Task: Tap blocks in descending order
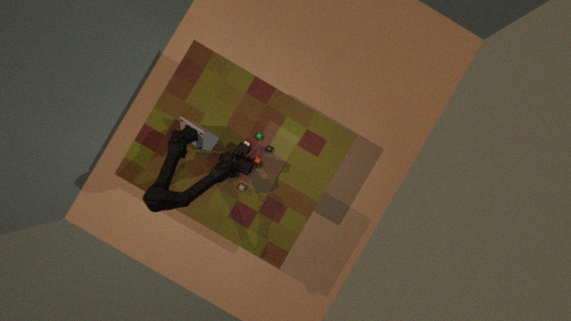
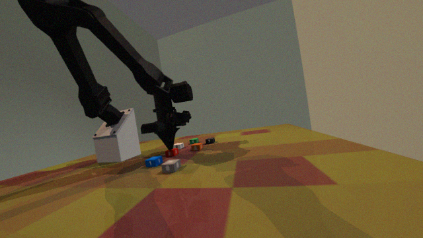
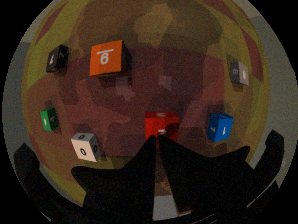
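My gripper [image 2: 170, 149] [image 3: 156, 139] is shut and empty, its tips at the top of the red block [image 2: 172, 153] [image 3: 161, 120]; contact is unclear and its digit is partly hidden. The blue block [image 2: 154, 162] [image 3: 220, 127] shows 1. The grey block [image 1: 242, 186] [image 2: 170, 166] [image 3: 239, 73] shows 8. The orange block [image 1: 257, 160] [image 2: 196, 147] [image 3: 107, 59] shows a barred 6 or 9. The white block [image 1: 246, 144] [image 2: 178, 145] [image 3: 85, 147] shows 0. The green block [image 1: 259, 135] [image 2: 193, 141] [image 3: 49, 120] and black block [image 1: 268, 149] [image 2: 209, 141] [image 3: 57, 59] have digits too small to read surely.
The arm's pale base mount [image 1: 209, 142] [image 2: 127, 142] stands at the left. Blue and white blocks lie on opposite sides of the red one in the wrist view, with orange farther off. All blocks lie on a patchwork mat [image 1: 243, 214] [image 2: 281, 172].
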You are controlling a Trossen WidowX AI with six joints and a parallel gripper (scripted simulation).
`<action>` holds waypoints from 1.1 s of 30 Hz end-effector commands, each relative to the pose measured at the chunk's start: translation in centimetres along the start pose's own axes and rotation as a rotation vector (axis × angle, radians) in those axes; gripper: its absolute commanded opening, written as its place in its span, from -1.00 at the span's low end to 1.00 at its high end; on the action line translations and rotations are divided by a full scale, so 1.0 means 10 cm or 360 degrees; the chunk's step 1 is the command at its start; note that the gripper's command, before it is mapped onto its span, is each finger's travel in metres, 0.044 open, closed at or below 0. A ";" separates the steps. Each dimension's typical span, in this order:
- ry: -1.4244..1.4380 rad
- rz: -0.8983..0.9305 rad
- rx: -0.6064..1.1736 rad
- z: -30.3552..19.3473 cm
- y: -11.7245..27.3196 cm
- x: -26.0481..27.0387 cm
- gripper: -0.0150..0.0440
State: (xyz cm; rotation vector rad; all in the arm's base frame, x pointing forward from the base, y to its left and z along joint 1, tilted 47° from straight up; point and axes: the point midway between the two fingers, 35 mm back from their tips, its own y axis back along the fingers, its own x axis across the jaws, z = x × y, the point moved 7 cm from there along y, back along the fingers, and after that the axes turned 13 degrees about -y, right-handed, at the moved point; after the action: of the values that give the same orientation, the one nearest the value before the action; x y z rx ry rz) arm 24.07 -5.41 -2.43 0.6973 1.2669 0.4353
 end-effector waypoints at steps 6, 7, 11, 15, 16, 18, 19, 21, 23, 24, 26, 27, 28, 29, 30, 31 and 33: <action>0.0007 0.0001 -0.0001 0.00 0.07 0.00 -0.42; 0.0009 -0.0001 0.0000 -0.01 0.17 0.00 -0.42; 0.0010 -0.0003 0.0000 -0.01 0.26 0.00 -0.42; 0.0011 0.0007 0.0000 0.01 0.49 0.02 -0.42; 0.0012 0.0010 0.0000 0.02 0.65 0.03 -0.42; 0.0011 0.0007 0.0001 0.01 0.96 0.02 -0.42; 0.0010 0.0005 0.0001 0.00 1.04 0.01 -0.42; 0.0010 0.0003 0.0001 -0.01 1.07 0.01 -0.42; 0.0010 0.0003 0.0001 -0.01 1.07 0.01 -0.42; 0.0010 0.0003 0.0001 -0.01 1.07 0.01 -0.42; 0.0010 0.0005 0.0001 0.01 1.07 -0.02 -0.42; 0.0011 0.0008 0.0001 0.04 1.08 -0.09 -0.42; 0.0012 0.0012 0.0001 0.10 1.08 -0.22 -0.42; 0.0013 0.0014 0.0001 0.16 1.08 -0.38 -0.42; 0.0013 0.0013 0.0000 0.20 1.08 -0.54 -0.42; 0.0012 0.0008 0.0000 0.24 1.08 -0.71 -0.42; 0.0011 -0.0003 0.0000 0.27 1.07 -0.94 -0.42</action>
State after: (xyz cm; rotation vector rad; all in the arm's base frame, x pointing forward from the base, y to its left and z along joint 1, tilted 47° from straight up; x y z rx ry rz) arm 25.29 -1.95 9.11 0.7044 1.2792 0.4416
